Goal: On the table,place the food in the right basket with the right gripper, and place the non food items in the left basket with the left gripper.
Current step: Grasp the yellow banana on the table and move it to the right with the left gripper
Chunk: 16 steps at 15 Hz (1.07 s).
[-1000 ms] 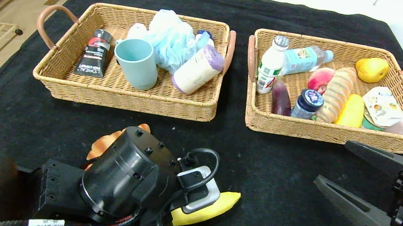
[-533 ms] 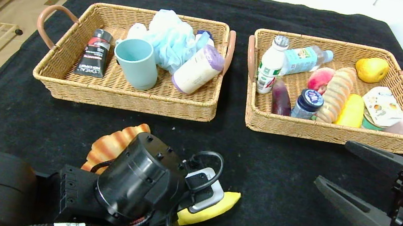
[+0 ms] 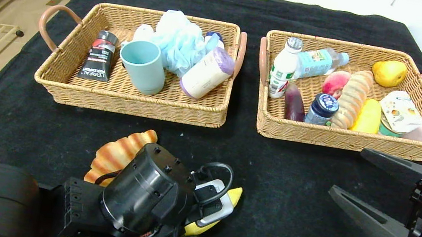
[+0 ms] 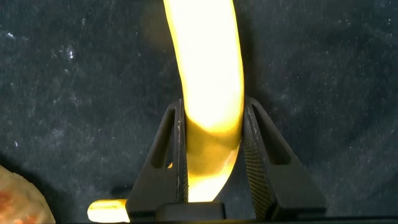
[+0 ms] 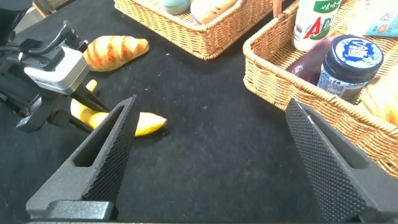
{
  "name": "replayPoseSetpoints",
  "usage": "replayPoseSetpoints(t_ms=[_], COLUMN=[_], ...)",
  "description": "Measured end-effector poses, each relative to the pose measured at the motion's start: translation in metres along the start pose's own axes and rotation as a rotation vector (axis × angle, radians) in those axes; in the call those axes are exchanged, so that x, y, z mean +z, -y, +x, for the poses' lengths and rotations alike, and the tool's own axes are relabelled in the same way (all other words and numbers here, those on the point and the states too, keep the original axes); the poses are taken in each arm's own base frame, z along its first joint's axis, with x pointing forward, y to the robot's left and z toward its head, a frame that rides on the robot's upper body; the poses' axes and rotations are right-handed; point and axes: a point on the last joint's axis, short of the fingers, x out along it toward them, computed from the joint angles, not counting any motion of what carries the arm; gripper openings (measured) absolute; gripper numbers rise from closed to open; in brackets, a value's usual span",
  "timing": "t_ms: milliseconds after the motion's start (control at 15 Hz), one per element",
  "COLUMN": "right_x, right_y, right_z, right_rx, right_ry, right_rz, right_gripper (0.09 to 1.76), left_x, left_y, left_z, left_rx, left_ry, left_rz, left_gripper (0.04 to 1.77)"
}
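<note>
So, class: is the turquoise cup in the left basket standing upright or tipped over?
Upright. The cup stands in the left basket, its open mouth facing up and no contents visible inside.

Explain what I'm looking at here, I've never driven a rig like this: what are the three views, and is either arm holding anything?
This is a two-armed robot at a black table. The wide picture comes from its head, looking down; the other two come from cameras on each wrist.

At the back stand two wicker baskets: the left basket with toiletries and a cup, the right basket with food and drinks. Loose on the cloth near the robot lie a croissant and a banana.

The left tool has its two fingers pressed against the banana's sides, as the left wrist view shows. The right tool hangs open and empty in front of the right basket.
</note>
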Motion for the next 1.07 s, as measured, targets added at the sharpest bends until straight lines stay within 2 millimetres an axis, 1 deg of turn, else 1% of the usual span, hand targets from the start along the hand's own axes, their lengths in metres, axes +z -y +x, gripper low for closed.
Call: replayPoseSetpoints(t_ms=[333, 467, 667, 800, 933, 1067], right_x=[0.000, 0.004, 0.012, 0.016, 0.027, 0.040], right_y=[0.000, 0.000, -0.002, -0.004, -0.006, -0.007], right_z=[0.000, -0.001, -0.008, -0.014, -0.023, -0.032], right_rx=[0.001, -0.001, -0.003, 0.001, -0.004, -0.015], right_ry=[-0.001, 0.012, 0.013, -0.046, -0.074, -0.070], right_rz=[0.002, -0.001, 0.007, 0.037, 0.073, 0.092], right_gripper=[1.71, 1.71, 1.71, 1.71, 1.71, 1.71], left_x=[0.000, 0.005, 0.019, 0.034, 0.052, 0.068], left_y=[0.000, -0.002, -0.008, -0.014, -0.017, -0.018], left_z=[0.000, -0.002, -0.009, -0.016, -0.023, -0.022], left_rx=[0.000, -0.002, -0.021, -0.046, -0.091, -0.152], left_ry=[0.000, 0.037, 0.147, 0.208, 0.272, 0.316], left_rz=[-0.008, -0.026, -0.180, -0.311, -0.447, -0.532], left_gripper=[0.59, 0.59, 0.59, 0.59, 0.59, 0.59])
